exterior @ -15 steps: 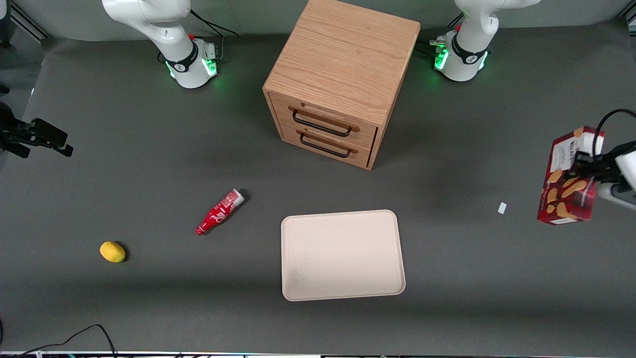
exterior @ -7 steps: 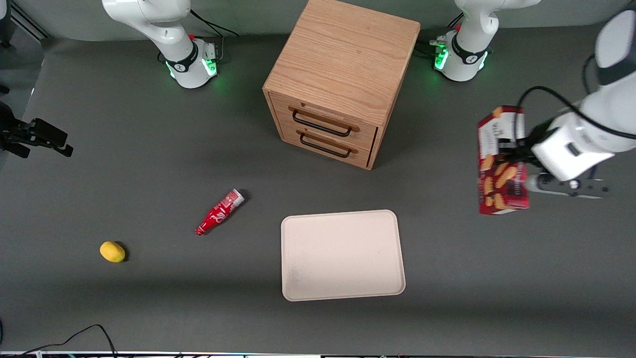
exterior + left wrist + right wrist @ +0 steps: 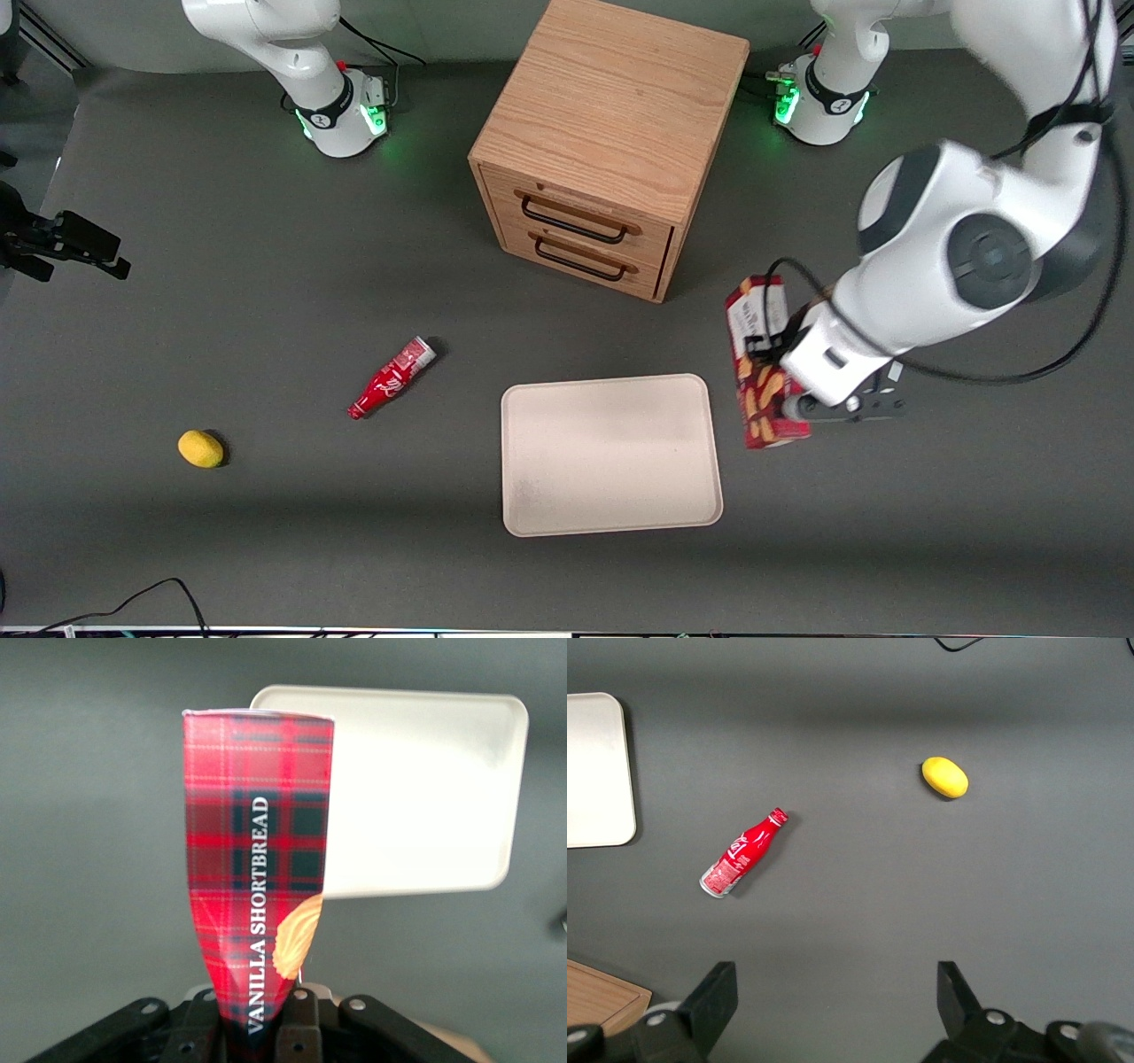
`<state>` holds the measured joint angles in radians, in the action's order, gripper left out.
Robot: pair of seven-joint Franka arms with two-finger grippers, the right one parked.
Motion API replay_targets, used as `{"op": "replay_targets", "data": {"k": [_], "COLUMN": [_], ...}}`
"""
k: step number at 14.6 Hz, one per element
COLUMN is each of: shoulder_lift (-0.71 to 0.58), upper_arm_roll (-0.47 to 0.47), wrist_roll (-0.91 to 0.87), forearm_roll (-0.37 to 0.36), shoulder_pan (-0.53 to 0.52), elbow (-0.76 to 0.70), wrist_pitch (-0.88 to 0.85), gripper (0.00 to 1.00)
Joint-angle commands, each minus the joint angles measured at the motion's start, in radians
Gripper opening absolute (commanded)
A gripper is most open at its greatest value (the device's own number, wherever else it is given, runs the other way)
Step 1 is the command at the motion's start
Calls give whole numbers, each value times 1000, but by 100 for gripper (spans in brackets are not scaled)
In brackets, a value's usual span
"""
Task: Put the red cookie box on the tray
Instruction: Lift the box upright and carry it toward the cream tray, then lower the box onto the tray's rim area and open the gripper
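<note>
Red tartan shortbread carton, the red cookie box (image 3: pixel 764 363), hangs clamped in our gripper (image 3: pixel 772 354) jaws above the counter, just beside the tray (image 3: pixel 611 454). We judge this the carry; next we must shift over the tray, lower and release.

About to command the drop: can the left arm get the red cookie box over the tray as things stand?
Probably yes. The gripper, jaws shut on the red cookie box, is in the air just beside the tray. Nothing stands between them; the cabinet sits farther from the camera.
</note>
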<state>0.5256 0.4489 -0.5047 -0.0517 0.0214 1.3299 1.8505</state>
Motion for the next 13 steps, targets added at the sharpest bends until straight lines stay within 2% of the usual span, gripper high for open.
{"op": "replay_targets", "data": {"k": [1,3,8,13], "shoulder_lift": [92,149,277,329], "upper_arm_roll": [10,27,28,28], "wrist_roll": [-115,-141,-176,-221], "forearm_roll": [-106,-187,-321,-390], "shoulder_pan": [26,28,45,54], "elbow": [-8,-5,3,5], "wrist_pitch": [135,185,352,400], "gripper": [0,0,0,0]}}
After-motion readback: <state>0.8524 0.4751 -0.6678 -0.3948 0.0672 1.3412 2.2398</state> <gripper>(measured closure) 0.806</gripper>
